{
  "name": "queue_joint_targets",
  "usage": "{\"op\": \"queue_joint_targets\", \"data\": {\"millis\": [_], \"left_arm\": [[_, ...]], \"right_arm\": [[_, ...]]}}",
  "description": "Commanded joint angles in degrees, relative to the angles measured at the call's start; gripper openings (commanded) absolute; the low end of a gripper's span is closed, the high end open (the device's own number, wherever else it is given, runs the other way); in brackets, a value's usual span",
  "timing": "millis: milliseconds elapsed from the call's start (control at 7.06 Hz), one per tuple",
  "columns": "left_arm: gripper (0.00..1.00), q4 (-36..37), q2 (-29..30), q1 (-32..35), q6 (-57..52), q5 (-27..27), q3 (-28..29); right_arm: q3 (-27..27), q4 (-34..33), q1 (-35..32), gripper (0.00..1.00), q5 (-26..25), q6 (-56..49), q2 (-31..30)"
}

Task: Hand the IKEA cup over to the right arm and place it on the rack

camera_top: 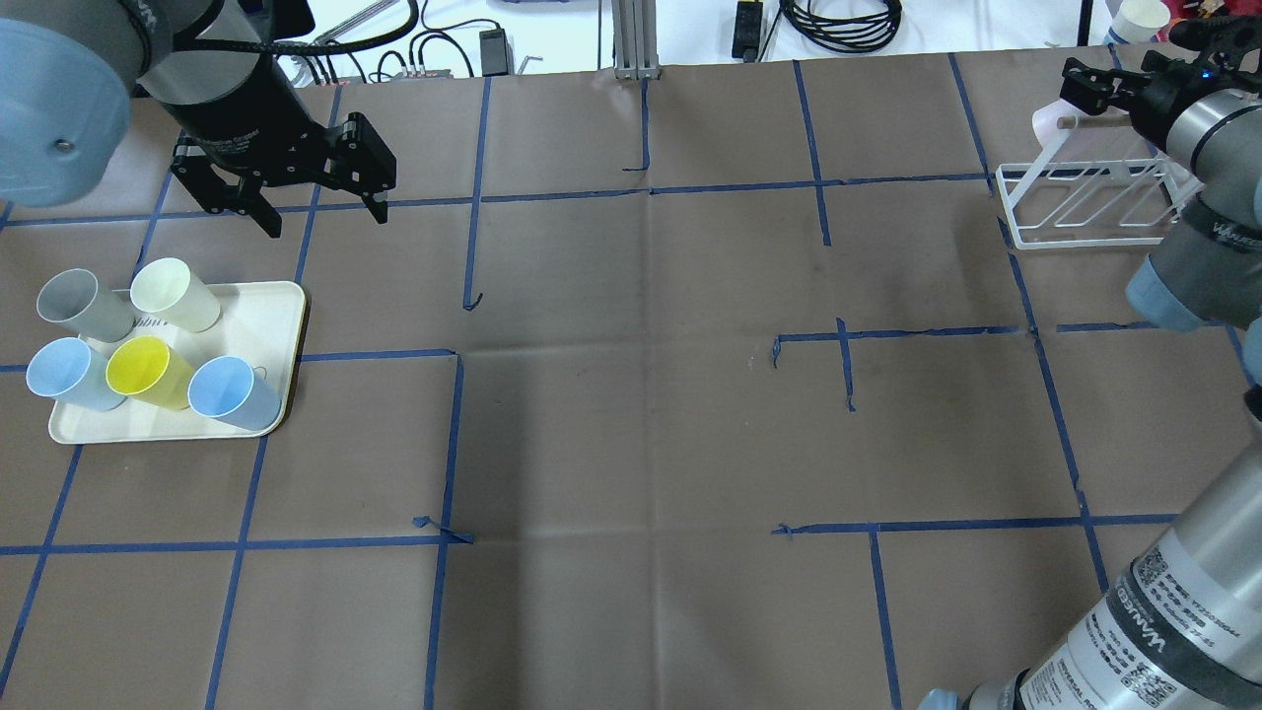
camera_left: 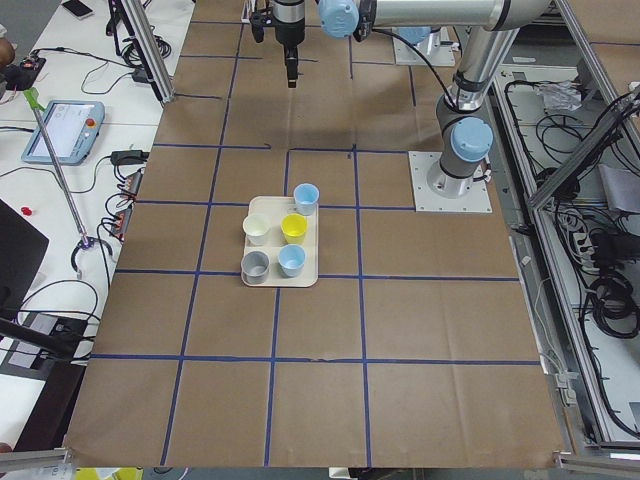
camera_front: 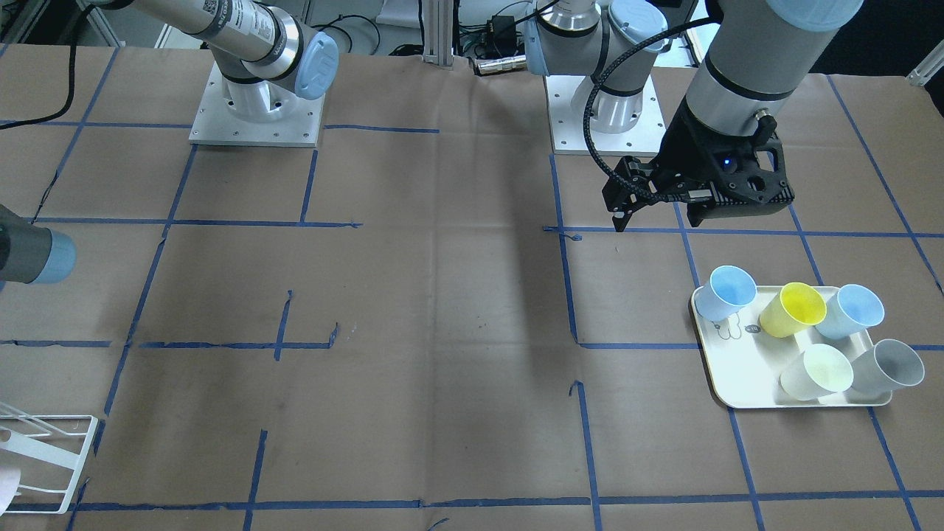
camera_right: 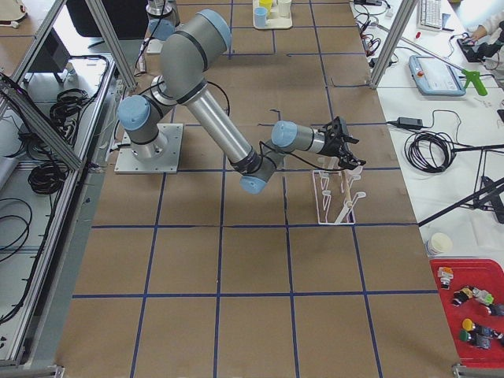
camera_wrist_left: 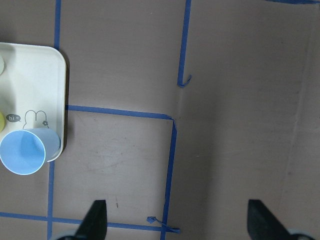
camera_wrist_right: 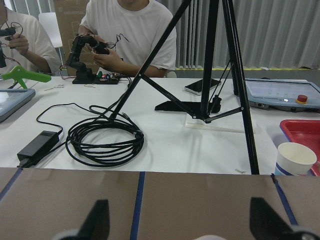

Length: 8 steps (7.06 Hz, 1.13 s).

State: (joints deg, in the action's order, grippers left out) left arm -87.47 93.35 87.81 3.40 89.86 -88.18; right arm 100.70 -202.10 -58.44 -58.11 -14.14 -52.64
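Note:
A pale pink cup (camera_top: 1053, 123) sits over a slanted rod of the white wire rack (camera_top: 1085, 212) at the far right of the table; the rack (camera_right: 331, 197) and cup (camera_right: 356, 169) also show in the exterior right view. My right gripper (camera_top: 1104, 79) hovers just above that cup, its fingers spread wide and open (camera_wrist_right: 180, 222) with nothing gripped. Over bare table just beyond the cream tray (camera_top: 266, 316), my left gripper (camera_top: 325, 217) hangs open and empty (camera_wrist_left: 177, 222). Several cups stand on the tray: grey (camera_top: 79, 306), cream (camera_top: 173, 294), yellow (camera_top: 148, 373) and two blue.
Brown paper with blue tape lines covers the table (camera_top: 631, 394). Beyond its far edge stand a white bench with a coiled black cable (camera_wrist_right: 105, 140), a tripod (camera_wrist_right: 210, 60), a paper cup (camera_wrist_right: 295, 157) and seated people (camera_wrist_right: 130, 30).

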Motion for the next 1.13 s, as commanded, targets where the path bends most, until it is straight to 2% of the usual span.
{"op": "queue_joint_targets", "data": {"millis": [0,142,283,708,850,992], "left_arm": [[0.99,-0.2,-0.3,-1.9,-5.5,0.4,-1.1],[0.99,-0.2,-1.2,-5.7,-8.3,0.5,-3.3],[0.99,0.0,-2.6,-9.6,-14.8,0.6,-6.0],[0.99,0.0,-4.5,-19.9,-26.2,0.7,-8.8],[0.99,0.4,-3.7,-22.0,-29.0,0.7,-8.8],[0.99,1.8,-3.1,-23.4,-31.2,0.6,-8.9]], "right_arm": [[-1.0,5.7,0.0,1.0,0.0,-0.1,-1.1],[-1.9,11.4,0.0,1.0,0.1,-0.4,-2.1],[-2.5,13.9,0.0,1.0,-0.4,-0.6,-4.3],[-2.2,15.6,-0.1,1.0,0.1,-0.1,-12.8],[-1.9,15.6,-1.4,1.0,1.6,0.1,-15.1],[-1.6,15.6,-4.4,1.0,6.3,0.9,-16.3]]}}
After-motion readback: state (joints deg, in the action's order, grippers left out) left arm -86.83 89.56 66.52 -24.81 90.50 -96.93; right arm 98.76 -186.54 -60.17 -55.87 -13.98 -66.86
